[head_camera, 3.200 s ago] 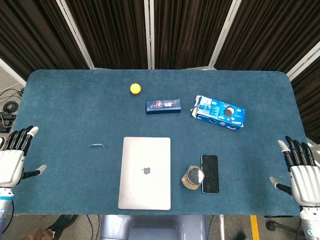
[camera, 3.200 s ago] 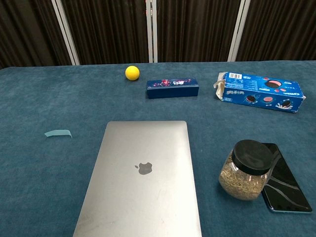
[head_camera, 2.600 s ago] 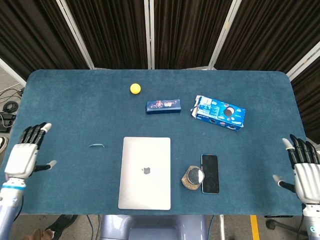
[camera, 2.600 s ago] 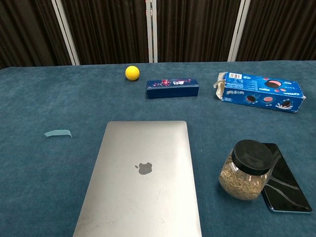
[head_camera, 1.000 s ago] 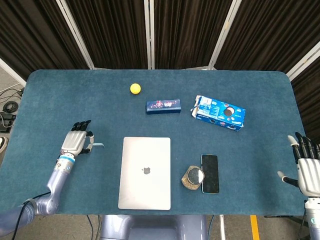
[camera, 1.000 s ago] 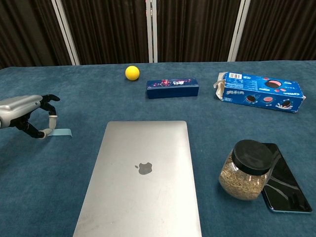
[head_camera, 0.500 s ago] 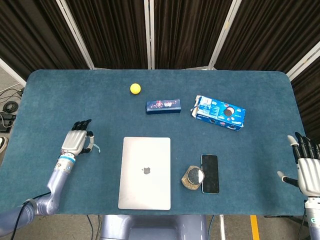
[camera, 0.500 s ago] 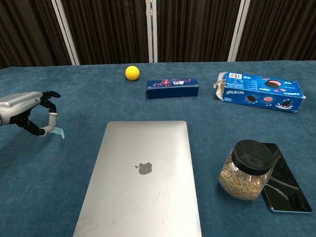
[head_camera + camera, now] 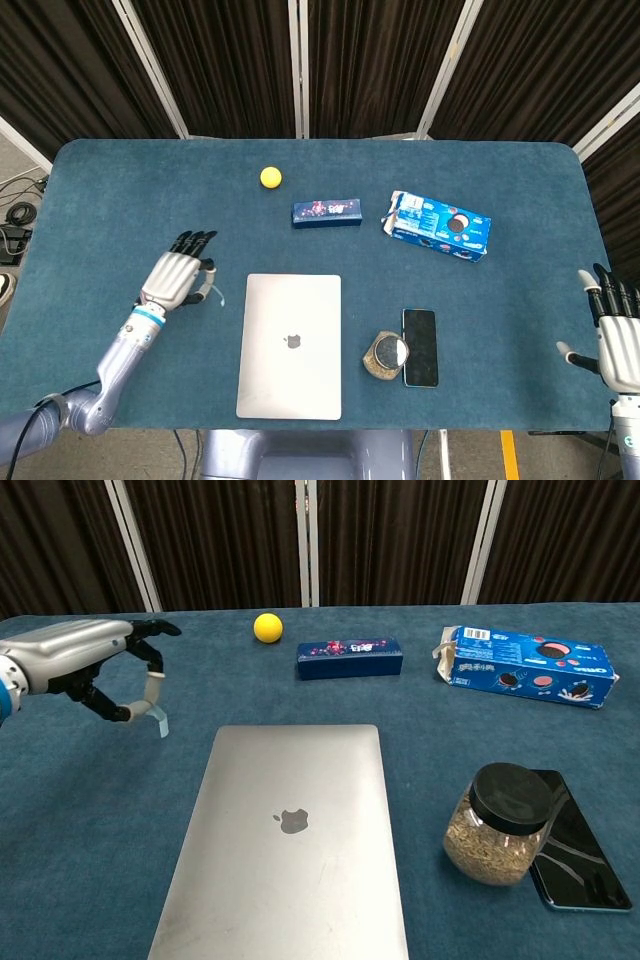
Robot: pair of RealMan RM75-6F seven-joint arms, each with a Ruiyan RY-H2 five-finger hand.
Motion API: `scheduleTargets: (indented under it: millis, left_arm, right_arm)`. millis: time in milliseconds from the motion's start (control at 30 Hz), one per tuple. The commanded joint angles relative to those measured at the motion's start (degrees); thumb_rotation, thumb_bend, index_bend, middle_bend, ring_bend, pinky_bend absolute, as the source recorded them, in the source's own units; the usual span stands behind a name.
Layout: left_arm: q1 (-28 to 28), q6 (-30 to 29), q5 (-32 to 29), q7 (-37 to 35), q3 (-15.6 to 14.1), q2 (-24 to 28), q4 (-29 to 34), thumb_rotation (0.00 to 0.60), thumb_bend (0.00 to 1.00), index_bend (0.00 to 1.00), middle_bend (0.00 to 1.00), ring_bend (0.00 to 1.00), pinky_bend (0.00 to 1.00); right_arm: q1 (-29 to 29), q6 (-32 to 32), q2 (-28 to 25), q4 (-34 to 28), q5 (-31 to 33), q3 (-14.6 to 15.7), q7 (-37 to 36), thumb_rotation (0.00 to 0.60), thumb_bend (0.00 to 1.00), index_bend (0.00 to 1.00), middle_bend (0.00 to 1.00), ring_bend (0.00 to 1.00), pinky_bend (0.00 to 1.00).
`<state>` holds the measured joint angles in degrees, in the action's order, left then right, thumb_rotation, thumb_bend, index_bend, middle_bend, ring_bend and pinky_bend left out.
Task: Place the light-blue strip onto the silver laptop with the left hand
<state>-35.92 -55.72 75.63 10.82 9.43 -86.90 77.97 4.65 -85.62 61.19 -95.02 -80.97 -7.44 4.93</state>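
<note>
The left robot hand (image 9: 95,670) pinches the strip (image 9: 158,718) clear of the worktop (image 9: 80,820), the laptop (image 9: 290,830) just to its right awaiting delivery.

Light is even and fairly bright, falling from overhead onto the table (image 9: 480,320), so shadows are short and soft. The silver laptop (image 9: 288,840) carries a pale sheen with no hard glare; just right of it, the jar (image 9: 497,825) lid shows a faint highlight and the phone (image 9: 575,855) screen a streaky reflection. Behind the table the curtains (image 9: 370,60) stay dark. Both views are sharp, without motion blur. In the head view the table's far edge bows slightly.
</note>
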Motion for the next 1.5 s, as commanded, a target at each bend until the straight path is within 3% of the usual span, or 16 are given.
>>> scheduleTargets:
  millis: [33,500,800,867,967,1033,1100,1300,1500]
  left_arm:
    - [-3.3,1.8,3.2,2.5,-0.7,0.4,1.0,0.600,0.45,0.65,0.00,0.00,0.00]
    - [-13.3,8.9,13.0,10.2,-4.8,-4.1,-3.6,0.600,0.45,0.65,0.00,0.00,0.00]
    - [-15.4,9.6,14.1,10.7,-5.6,-7.0,-5.7,0.600,0.46,0.64,0.00,0.00,0.00]
    - [-15.7,9.7,13.9,11.3,-5.5,-7.4,-5.8,0.600,0.44,0.55,0.00,0.00,0.00]
    - [-16.1,10.2,13.1,12.5,-5.4,-7.8,-5.6,0.600,0.27,0.14,0.00,0.00,0.00]
    - [-16.0,9.6,12.5,12.8,-4.9,-8.0,-5.2,0.600,0.14,0.01,0.00,0.00,0.00]
    - [-15.8,8.2,12.2,12.3,-4.3,-8.2,-4.6,0.600,0.07,0.00,0.00,0.00,0.00]
    - [-14.9,3.3,12.4,10.4,-2.9,-7.1,-3.9,0.600,0.06,0.00,0.00,0.00,0.00]
    - [-10.4,-3.5,7.8,9.5,0.4,-1.4,0.8,0.600,0.01,0.00,0.00,0.00,0.00]
  right_arm:
    - [0.0,-0.1,0.0,0.0,0.2,-0.1,0.1,0.600,0.00,0.08,0.00,0.00,0.00]
    - [-0.1,0.3,-0.1,0.6,1.7,-0.6,-0.3,0.600,0.00,0.08,0.00,0.00,0.00]
    - [0.0,0.5,-0.1,0.9,2.0,-0.8,-0.6,0.600,0.00,0.08,0.00,0.00,0.00]
    - [0.1,0.6,-0.1,0.9,2.1,-0.8,-0.6,0.600,0.00,0.08,0.00,0.00,0.00]
    - [0.1,0.7,-0.1,1.0,2.1,-0.8,-0.6,0.600,0.00,0.08,0.00,0.00,0.00]
    - [0.1,0.8,0.0,1.0,2.1,-0.7,-0.6,0.600,0.00,0.08,0.00,0.00,0.00]
    - [0.2,0.8,0.0,1.1,2.2,-0.7,-0.5,0.600,0.00,0.08,0.00,0.00,0.00]
    - [0.2,0.8,0.1,1.0,2.0,-0.6,-0.4,0.600,0.00,0.08,0.00,0.00,0.00]
    - [0.2,0.7,0.1,0.8,1.6,-0.4,-0.2,0.600,0.00,0.08,0.00,0.00,0.00]
